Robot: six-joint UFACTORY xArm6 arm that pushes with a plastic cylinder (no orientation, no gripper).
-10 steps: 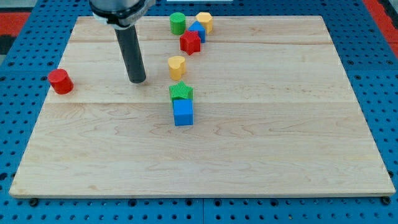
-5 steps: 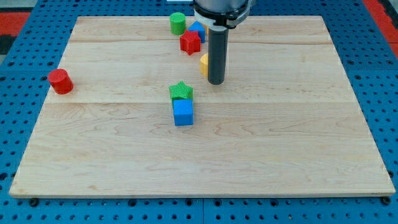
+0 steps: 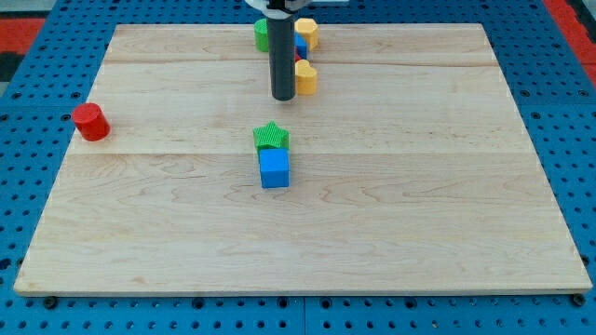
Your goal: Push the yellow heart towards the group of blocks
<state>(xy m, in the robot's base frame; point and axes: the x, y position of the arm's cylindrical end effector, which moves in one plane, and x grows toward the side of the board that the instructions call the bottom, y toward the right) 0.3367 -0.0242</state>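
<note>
1. The wooden table (image 3: 419, 233) fills the view; most of its top is bare.
2. My rod comes down from the top edge, and my tip (image 3: 283, 97) rests just at the view's left of the yellow heart (image 3: 305, 78), touching it or very nearly. There are no jaws on this rig to spread or press, only the plain rod.
3. The group sits at the middle of the top edge: a green cylinder (image 3: 262, 34), a yellow block (image 3: 306, 30) and a blue block (image 3: 300, 47), partly hidden behind the rod. A red star also lies behind it, mostly hidden.
4. The yellow heart lies just below that group, close to the blue block, so the task looks nearly done; a short nudge toward the top edge would close what gap is left.
5. Mid-table, a green star (image 3: 271, 137) touches a blue cube (image 3: 275, 168) below it.
6. A red cylinder (image 3: 90, 122) stands alone by the left edge.
</note>
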